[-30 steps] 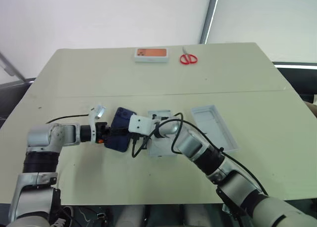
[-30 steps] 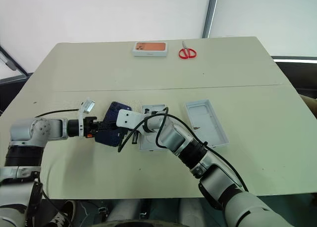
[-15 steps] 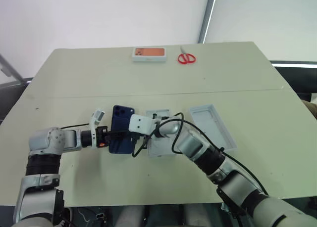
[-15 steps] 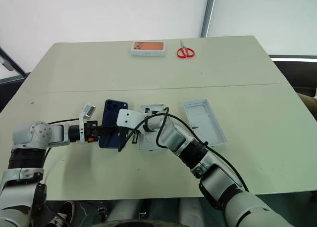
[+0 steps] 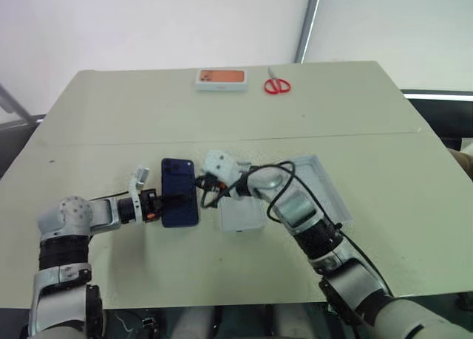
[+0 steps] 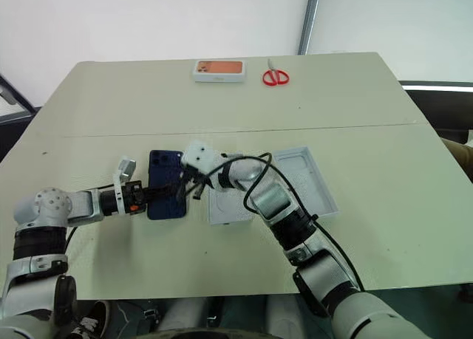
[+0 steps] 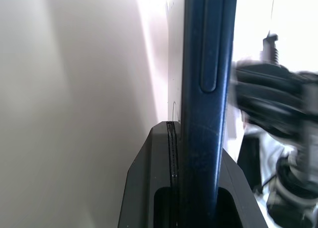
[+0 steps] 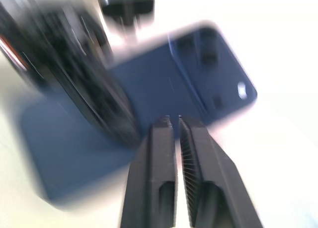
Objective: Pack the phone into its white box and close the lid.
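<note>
The phone (image 5: pixel 179 193) is dark navy, its glossy back up and its camera bump at the far end. My left gripper (image 5: pixel 168 203) is shut on its near left edge; in the left wrist view the phone's side (image 7: pixel 203 89) is pinched between the fingers. My right gripper (image 5: pixel 200 183) hovers just off the phone's right edge, fingers a slit apart and holding nothing (image 8: pixel 175 121). The lid (image 5: pixel 240 217), pale grey-blue inside, lies under my right forearm. The white box (image 5: pixel 325 182) lies open left of the lid.
A white box with an orange phone picture (image 5: pixel 221 79) and red scissors (image 5: pixel 278 86) lie at the table's far edge. A black cable runs along my left arm. A seam crosses the table beyond the phone.
My left gripper closed on the phone, and the phone turned from slanted to straight. My right gripper has since come off the phone and risen beside its far right corner.
</note>
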`<state>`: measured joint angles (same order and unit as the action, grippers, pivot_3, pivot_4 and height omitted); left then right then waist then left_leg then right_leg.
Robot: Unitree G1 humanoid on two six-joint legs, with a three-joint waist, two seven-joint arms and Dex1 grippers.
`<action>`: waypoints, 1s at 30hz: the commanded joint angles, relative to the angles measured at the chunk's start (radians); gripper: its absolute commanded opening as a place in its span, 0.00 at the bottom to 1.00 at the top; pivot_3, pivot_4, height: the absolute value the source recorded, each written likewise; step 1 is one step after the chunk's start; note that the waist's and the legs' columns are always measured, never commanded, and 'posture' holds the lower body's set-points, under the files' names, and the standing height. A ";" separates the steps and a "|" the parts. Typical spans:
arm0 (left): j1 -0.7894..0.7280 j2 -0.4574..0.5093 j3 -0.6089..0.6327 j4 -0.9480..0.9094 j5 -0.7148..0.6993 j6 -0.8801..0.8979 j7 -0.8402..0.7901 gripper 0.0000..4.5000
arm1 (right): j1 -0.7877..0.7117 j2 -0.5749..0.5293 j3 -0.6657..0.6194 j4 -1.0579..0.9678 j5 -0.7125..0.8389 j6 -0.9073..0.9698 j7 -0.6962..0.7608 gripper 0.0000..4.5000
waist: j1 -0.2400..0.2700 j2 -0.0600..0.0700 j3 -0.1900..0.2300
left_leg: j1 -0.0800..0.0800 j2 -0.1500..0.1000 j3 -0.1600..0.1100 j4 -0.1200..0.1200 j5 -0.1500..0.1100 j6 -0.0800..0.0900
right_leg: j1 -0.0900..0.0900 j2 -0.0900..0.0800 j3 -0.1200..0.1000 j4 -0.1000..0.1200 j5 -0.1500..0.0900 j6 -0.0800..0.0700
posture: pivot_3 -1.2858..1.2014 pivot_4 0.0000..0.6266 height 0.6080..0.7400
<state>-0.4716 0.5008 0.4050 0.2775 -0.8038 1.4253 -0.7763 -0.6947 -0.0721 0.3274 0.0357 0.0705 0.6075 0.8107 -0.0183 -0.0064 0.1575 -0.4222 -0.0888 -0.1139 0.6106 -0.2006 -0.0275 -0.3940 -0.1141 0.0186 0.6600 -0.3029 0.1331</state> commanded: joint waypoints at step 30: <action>-0.133 -0.181 0.220 -0.115 -0.203 0.160 0.279 0.00 | 0.353 -0.540 0.080 -0.329 -0.006 -0.336 0.234 0.99 | 0.006 -0.013 0.008 | -0.004 0.000 0.002 0.002 0.000 0.000 | 0.002 0.000 -0.001 -0.001 0.000 0.000 | 0.52 0.24 1.00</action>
<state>-0.5850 0.3134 0.6082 0.1769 -0.9736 1.5979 -0.4874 -0.3245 -0.6158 0.4025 -0.2964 0.0840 0.3102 1.0524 -0.0119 -0.0196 0.1657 -0.4266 -0.0892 -0.1123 0.6133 -0.2005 -0.0277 -0.3920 -0.1146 0.0177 0.6591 -0.3028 0.1334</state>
